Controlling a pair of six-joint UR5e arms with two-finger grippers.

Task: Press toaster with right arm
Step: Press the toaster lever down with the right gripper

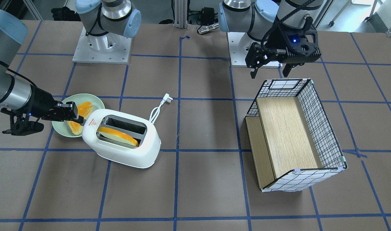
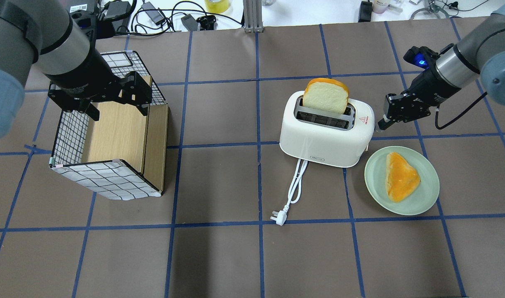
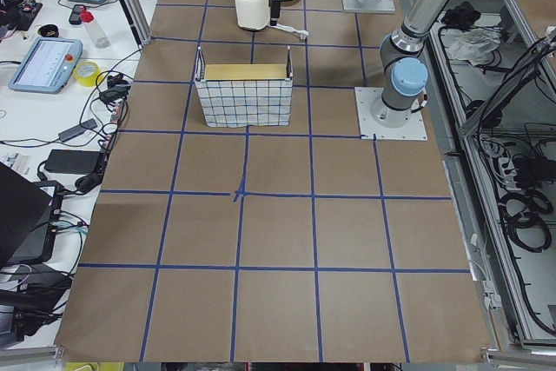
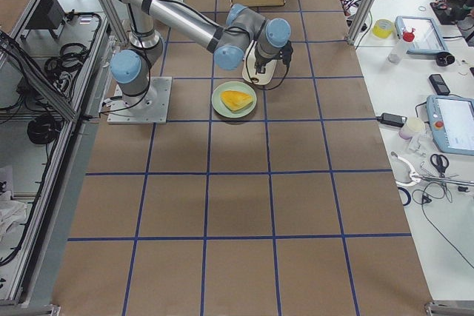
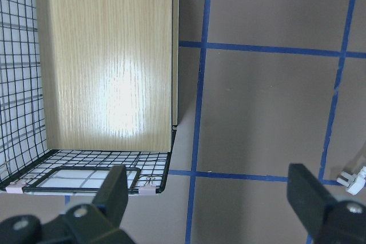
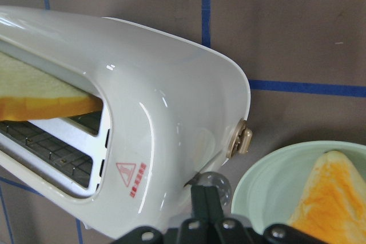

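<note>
1. Logged white rounded plastic two-slot toaster (image 2: 327,140) upright on brown paper-covered table with blue tape grid (image 2: 219,256), right of centre in overhead view, just beside pale green round plate (image 2: 428,194).
2. Saw 1 slice of orange-crusted bread (image 2: 324,96) standing in slot farther from robot; second bread piece (image 2: 401,176) lying on plate.
3. Traced white cord and plug (image 2: 293,194) trailing from toaster's near side toward robot.
4. Found right arm's black two-finger gripper (image 6: 205,195) with fingers pressed together, holding nothing, tip at toaster's end face beside red triangle mark (image 6: 127,170) and near beige round knob (image 6: 240,140); contact unclear.
5. Found left black gripper (image 5: 207,187) spread wide above black wire-grid basket with wooden panels (image 5: 108,72), well apart from toaster.
</note>
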